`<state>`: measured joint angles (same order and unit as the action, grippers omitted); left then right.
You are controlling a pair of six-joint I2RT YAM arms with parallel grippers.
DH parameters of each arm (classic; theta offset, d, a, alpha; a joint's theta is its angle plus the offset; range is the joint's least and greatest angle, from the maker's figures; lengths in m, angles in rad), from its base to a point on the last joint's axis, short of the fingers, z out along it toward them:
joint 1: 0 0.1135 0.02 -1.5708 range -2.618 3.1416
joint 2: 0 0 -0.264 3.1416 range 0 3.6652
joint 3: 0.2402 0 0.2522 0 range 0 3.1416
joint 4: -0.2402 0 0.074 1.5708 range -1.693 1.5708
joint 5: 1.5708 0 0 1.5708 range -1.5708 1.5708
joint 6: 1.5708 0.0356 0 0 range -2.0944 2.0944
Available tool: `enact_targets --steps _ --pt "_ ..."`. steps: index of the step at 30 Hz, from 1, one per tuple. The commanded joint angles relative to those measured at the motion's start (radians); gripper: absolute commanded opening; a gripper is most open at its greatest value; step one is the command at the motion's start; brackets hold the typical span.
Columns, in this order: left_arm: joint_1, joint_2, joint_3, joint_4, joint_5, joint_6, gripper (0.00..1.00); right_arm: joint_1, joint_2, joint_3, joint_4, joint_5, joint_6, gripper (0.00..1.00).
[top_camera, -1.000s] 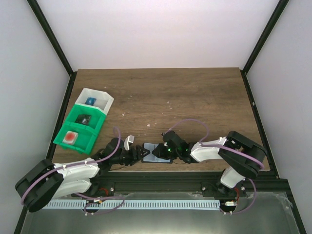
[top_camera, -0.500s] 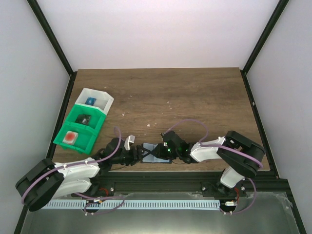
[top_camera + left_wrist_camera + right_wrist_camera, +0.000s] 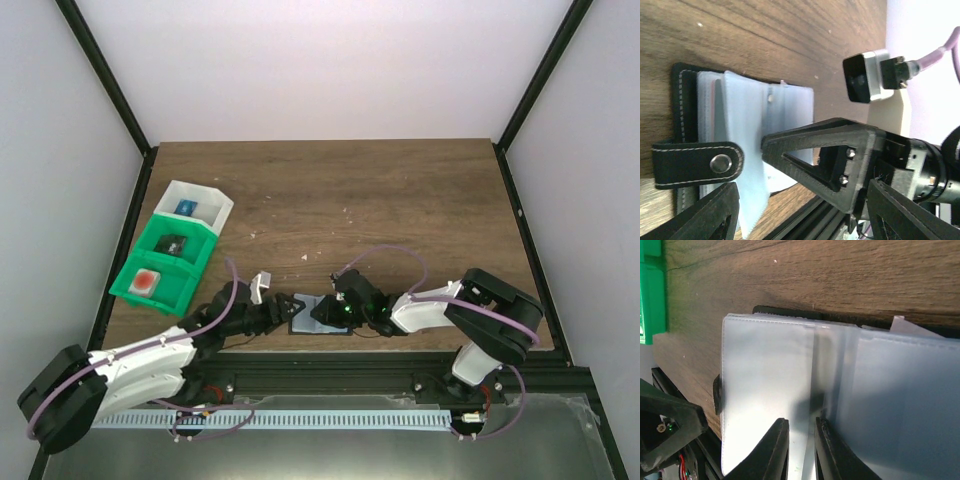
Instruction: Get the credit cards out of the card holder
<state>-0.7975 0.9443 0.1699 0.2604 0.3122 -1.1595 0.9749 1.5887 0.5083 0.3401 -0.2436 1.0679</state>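
The card holder (image 3: 306,318) lies open and flat on the wooden table (image 3: 400,200), at 6 o'clock, close to the near edge. Its pale blue panels face up, inside a black rim.

The left gripper (image 3: 290,303) is at the holder's 9 o'clock side. Its fingers (image 3: 710,215) are spread wide and hold nothing. From the left wrist, the holder sits at 9 o'clock, and its black strap with the round snap (image 3: 720,163) lies just past one finger.

The right gripper (image 3: 322,312) comes in from the 3 o'clock side and sits right on top of the holder. Its fingers (image 3: 774,447) are almost together, over the line where two panels meet. I cannot tell if they pinch a panel.

The credit cards cannot be made out through the cloudy panels.

The green and white bins (image 3: 163,258) stand well apart, at 10 o'clock from the holder.
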Motion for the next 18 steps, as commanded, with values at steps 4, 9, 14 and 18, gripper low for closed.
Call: enact_targets --steps 4,9,14,18 --pt "-0.003 0.037 0.01 -0.027 -0.001 0.006 0.72 0.016 0.01 -0.01 -0.032 -0.017 0.003 0.17" --pt "-0.002 0.057 0.007 0.0 0.01 0.001 0.72 0.016 0.003 -0.014 -0.037 -0.01 0.003 0.17" --pt "-0.003 0.087 0.003 0.041 0.033 -0.01 0.72 0.016 0.006 -0.011 -0.036 -0.013 0.0 0.17" --pt "-0.003 0.105 0.002 0.064 0.042 -0.011 0.72 0.016 0.008 -0.008 -0.036 -0.015 -0.001 0.17"
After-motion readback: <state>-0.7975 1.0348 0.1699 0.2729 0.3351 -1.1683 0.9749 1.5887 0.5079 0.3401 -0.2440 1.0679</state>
